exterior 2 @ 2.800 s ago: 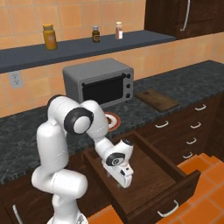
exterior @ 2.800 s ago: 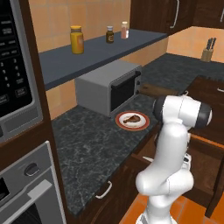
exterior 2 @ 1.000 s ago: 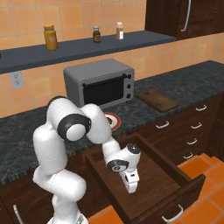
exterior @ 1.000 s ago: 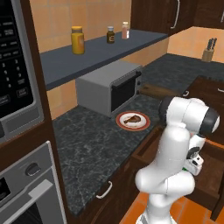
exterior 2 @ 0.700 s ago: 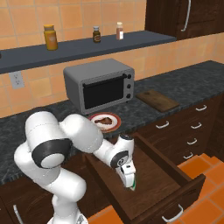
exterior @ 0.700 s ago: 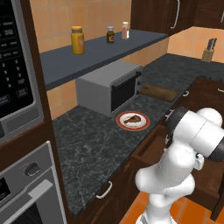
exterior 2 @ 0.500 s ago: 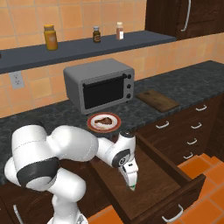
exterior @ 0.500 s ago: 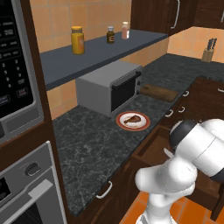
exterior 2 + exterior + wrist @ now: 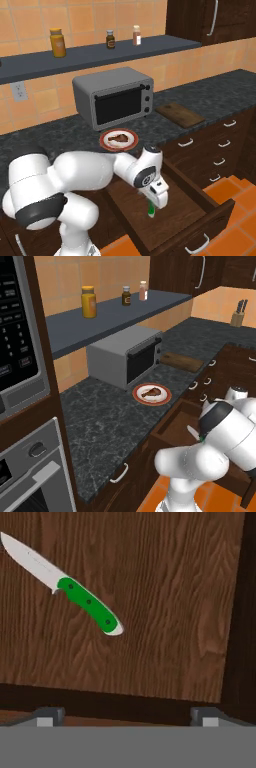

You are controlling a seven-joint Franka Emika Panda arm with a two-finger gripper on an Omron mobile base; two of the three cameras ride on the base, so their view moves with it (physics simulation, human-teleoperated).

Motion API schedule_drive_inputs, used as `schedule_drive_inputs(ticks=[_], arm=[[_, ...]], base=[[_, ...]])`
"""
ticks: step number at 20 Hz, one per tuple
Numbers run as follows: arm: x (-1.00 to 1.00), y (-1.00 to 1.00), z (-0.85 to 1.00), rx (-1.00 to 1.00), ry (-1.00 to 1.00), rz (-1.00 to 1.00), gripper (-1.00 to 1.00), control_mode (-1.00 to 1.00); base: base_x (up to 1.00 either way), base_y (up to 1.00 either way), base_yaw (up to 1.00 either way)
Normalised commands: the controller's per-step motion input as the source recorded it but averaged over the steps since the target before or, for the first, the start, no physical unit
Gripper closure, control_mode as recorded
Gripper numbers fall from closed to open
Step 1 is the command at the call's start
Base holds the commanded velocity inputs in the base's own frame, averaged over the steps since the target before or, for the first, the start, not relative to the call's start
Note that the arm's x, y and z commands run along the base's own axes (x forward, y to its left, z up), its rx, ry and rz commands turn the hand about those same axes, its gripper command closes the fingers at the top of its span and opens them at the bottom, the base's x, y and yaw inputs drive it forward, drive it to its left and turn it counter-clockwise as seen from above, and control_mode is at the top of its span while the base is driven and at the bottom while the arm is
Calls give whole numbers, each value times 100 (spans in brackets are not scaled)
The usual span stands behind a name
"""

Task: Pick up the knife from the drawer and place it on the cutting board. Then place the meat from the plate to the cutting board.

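Seemingly untouched, knife (image 9: 70,590) in drawer (image 9: 165,612)

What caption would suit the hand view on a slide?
Open gripper above the green-handled knife lying flat on the drawer floor.

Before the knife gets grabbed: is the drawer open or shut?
Open. The drawer is pulled out from the cabinets, and the knife lies flat on its wooden floor.

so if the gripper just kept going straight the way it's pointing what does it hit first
Most likely the bare wooden floor of the drawer. The open gripper points down into it, and the knife lies off to one side of that line, though depth is hard to judge.
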Motion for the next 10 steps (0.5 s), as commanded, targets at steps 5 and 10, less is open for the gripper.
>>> schedule_drive_inputs(ticks=[5, 10], arm=[[19, -1, -3, 0, 5, 51, -100, -100], [59, 0, -29, 0, 3, 32, -100, -100]], base=[[0, 0, 0], [0, 0, 0]])
